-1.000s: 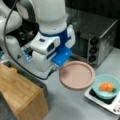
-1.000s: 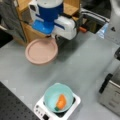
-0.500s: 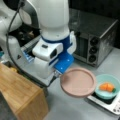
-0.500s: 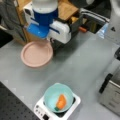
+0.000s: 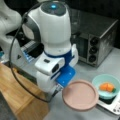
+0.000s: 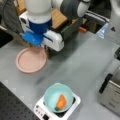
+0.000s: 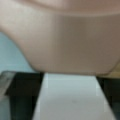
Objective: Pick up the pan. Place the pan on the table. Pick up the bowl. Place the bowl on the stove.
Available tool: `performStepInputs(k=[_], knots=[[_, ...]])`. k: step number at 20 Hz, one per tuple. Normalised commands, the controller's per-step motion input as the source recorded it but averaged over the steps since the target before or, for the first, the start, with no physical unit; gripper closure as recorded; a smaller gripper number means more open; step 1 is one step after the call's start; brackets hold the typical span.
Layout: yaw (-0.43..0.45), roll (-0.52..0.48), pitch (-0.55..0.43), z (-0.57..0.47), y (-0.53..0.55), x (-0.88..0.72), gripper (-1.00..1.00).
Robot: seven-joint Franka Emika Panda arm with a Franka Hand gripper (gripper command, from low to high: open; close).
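Pan (image 5: 80, 94) | held at pincer (image 5: 60, 86) | bowl (image 6: 58, 97) on stove (image 6: 41, 110)

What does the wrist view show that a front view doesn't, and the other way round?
Only the wrist view: a close look at the white handle of the pan, lying between two dark fingers. Only a front view: the arm above the gripper, the bowl with orange food sitting on the stove, and the toaster oven at that view's right. Both: the pink pan and the grey table.
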Motion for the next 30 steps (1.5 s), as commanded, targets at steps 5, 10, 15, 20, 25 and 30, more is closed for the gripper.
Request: performStepInputs(k=[5,10,15,20,25,30], knots=[[0.015,0.05,0.111,-0.06,-0.28,0.41,1.0],[-0.044,0.044,0.098,-0.06,-0.23,0.42,1.0],[-0.029,0.044,0.092,-0.05,-0.22,0.43,1.0],[-0.021,0.058,0.077,-0.1,-0.19,0.39,1.0],[-0.031,0.045,0.06,-0.06,-0.15,0.31,1.0],[-0.011,0.016,0.04,-0.11,-0.1,0.23,1.0]])
